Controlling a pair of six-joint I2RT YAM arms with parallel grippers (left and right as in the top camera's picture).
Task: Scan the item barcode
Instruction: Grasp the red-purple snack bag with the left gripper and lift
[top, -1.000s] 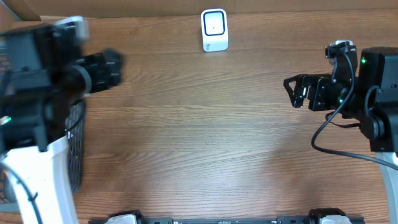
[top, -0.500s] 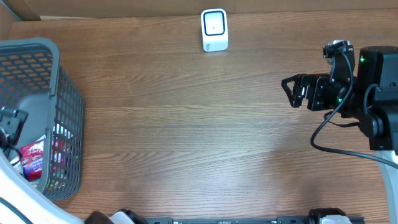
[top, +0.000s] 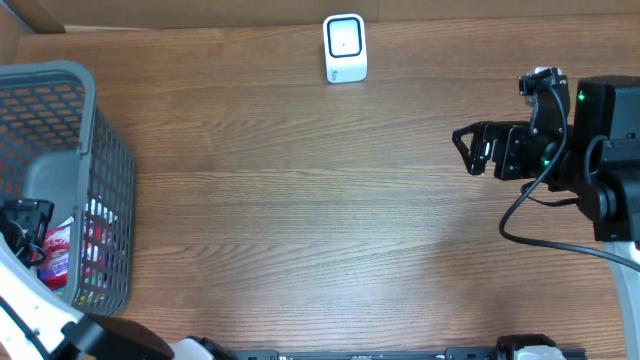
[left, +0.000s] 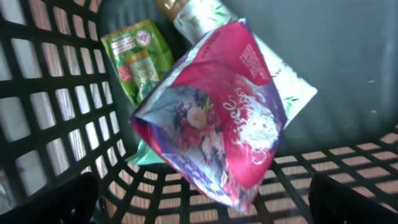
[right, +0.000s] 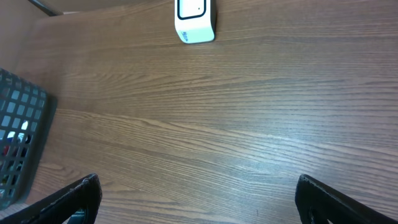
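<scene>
Status: early, nothing scanned as far as I can tell. Candidate item is the pink pouch, centre of the left wrist view; it lies inside the grey basket at the left edge of the overhead frame, on top of a green packet and a pale green pack towards the upper part of the wrist view; no barcode is visible on any face shown.

Left gripper is down in the basket, fingers spread wide at the two bottom corners of its view; the pouch sits between and beyond them, not clamped. Right gripper hangs over bare table at the right of the overhead frame; jaws apart, empty.

Scanner stands at top centre of the overhead frame, well apart from the basket, nothing in front of it.

Left to do, my read: close on the pouch; lift it clear of the basket; carry it to the scanner; find the barcode and turn it to the window.
</scene>
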